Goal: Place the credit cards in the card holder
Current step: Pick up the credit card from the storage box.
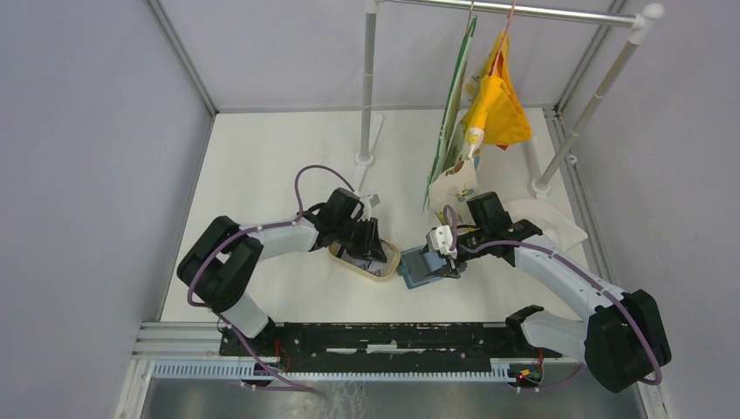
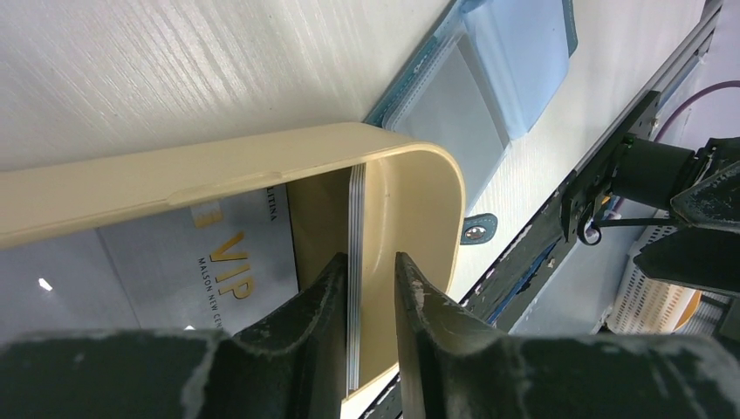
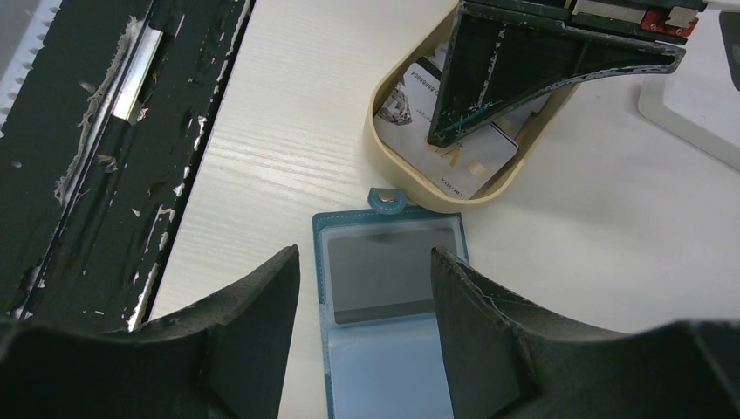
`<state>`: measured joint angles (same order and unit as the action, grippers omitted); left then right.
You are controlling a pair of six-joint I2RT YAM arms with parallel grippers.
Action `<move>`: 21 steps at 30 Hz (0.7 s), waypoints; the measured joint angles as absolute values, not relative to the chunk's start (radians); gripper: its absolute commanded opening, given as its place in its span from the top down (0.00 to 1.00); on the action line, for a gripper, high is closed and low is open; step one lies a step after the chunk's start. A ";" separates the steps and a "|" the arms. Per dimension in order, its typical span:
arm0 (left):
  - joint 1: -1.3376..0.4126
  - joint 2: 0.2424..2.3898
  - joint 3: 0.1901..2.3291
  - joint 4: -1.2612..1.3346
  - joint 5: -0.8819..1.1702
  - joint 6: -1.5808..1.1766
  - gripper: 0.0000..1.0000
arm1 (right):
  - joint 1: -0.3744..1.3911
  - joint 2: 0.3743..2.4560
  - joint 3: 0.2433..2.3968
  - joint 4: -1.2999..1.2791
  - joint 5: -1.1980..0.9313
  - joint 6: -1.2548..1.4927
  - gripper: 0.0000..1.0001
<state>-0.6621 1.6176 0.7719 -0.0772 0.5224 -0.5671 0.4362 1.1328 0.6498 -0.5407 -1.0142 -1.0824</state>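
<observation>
The tan oval tray (image 2: 218, 166) holds the credit cards (image 2: 352, 253): some lie flat, and a thin stack stands on edge against its curved wall. The left gripper (image 2: 371, 262) reaches into it, fingers slightly apart astride that stack. The right gripper (image 3: 365, 257) hangs spread wide over the teal card holder (image 3: 384, 288), which lies open just beside the tray with its glossy clear sleeves showing.

This is a robotics lab test cell. Plain grey wall panels (image 1: 87, 131) in aluminium framing (image 1: 181, 59) box in a white counter (image 1: 262, 166). Its 2 robot arms, left arm (image 1: 270, 237) and right arm (image 1: 563, 272), are bolted to a scuffed black mounting rail (image 1: 375, 336) at the near edge, with purple cables (image 1: 298, 190) looping from them. A metal hanging rack (image 1: 524, 10) with cloths (image 1: 497, 105) stands far right.
</observation>
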 measured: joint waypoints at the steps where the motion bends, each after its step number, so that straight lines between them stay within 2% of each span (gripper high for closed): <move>1: -0.662 1.617 0.775 -0.081 0.522 -0.562 0.69 | 0.436 1.133 0.650 -0.541 -1.014 -1.082 0.37; 21: -0.600 1.532 0.777 -0.135 0.524 -0.523 0.73 | 0.436 1.133 0.650 -0.543 -1.014 -1.083 0.37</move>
<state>-0.5999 1.5318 0.7769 -0.1352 0.5243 -0.5228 0.4362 1.1328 0.6498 -0.5434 -1.0142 -1.0828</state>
